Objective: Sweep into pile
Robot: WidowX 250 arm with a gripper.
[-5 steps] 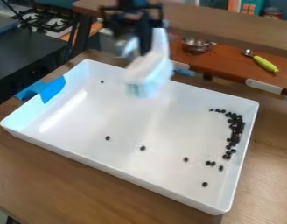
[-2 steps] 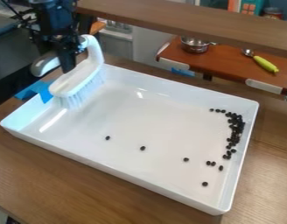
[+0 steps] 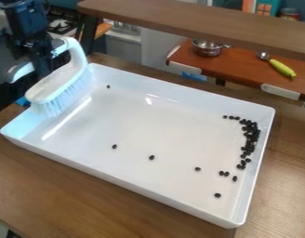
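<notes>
— Holding anything in the hand [image 3: 43, 69]?

— Yes, gripping a white brush [image 3: 54, 86] by its handle, over at the upper left of the view. Hanging tilted above the left end of the white tray [image 3: 149, 132], with bristles [image 3: 60, 98] pointing down inside the wall. Can't tell whether touching the floor of it.

— And near the small dark beans [image 3: 250, 137]?

— No, well apart from most of them. Look across to the opposite end: bunched in a curved, uneven band just beside the right wall.

— Any closer to the hand?

— Just one, lying alone near the far wall, to the right of the brush. Scattered in a loose line toward the near right part, a few more.

— Resting on what, with the tray?

— On a wooden bench [image 3: 87, 195]. Behind, on a reddish-brown shelf [image 3: 242, 72], see a metal pan [image 3: 207, 48] and a scoop with a yellow-green handle [image 3: 282, 68].
</notes>
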